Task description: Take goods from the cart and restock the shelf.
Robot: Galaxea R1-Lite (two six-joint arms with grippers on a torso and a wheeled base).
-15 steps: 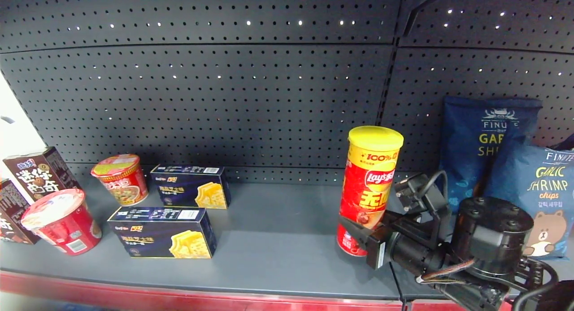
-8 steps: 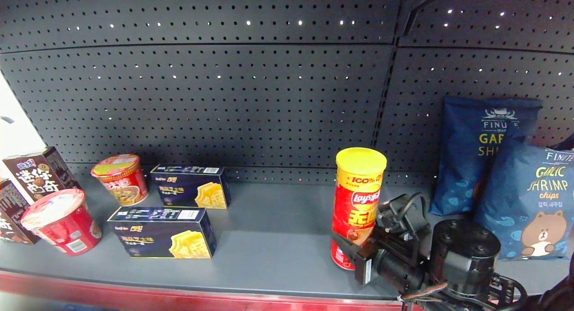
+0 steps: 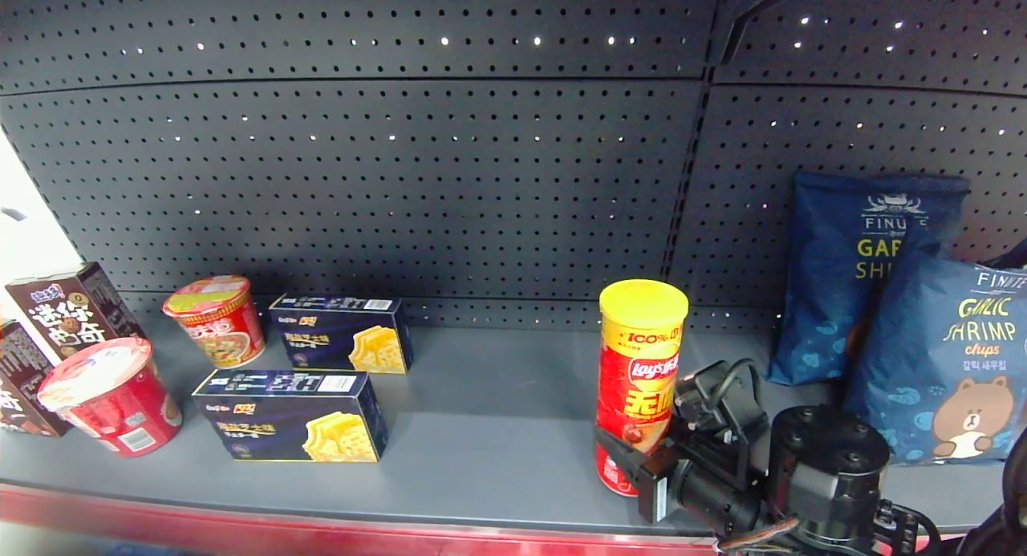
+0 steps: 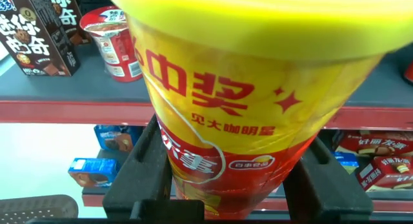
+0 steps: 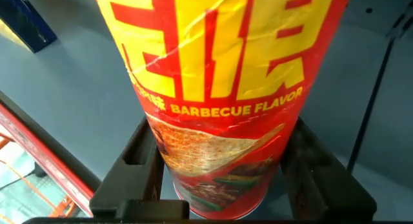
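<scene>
Nearest: right end effector (image 3: pixel 630 453) clamped on the low part of the can (image 3: pixel 642 363), one finger at each side. Can between the fingers, upright, long axis vertical, lid up. Placed near the front edge of the shelf (image 3: pixel 497 428); base touching the board or just above it, cannot tell which. Probably next: fingers apart, then straight back toward the front, without tipping the can. Right arm the nearer one for this.

Can: yellow lid, yellow band, red body, wrap a little creased.

Left end effector (image 4: pixel 226 179) also clamped, on a second can (image 4: pixel 245 88), in front of the shelf's left end.

Farther: blue bags (image 3: pixel 947 355) near on the right, boxes (image 3: pixel 297 415) well apart on the left.
</scene>
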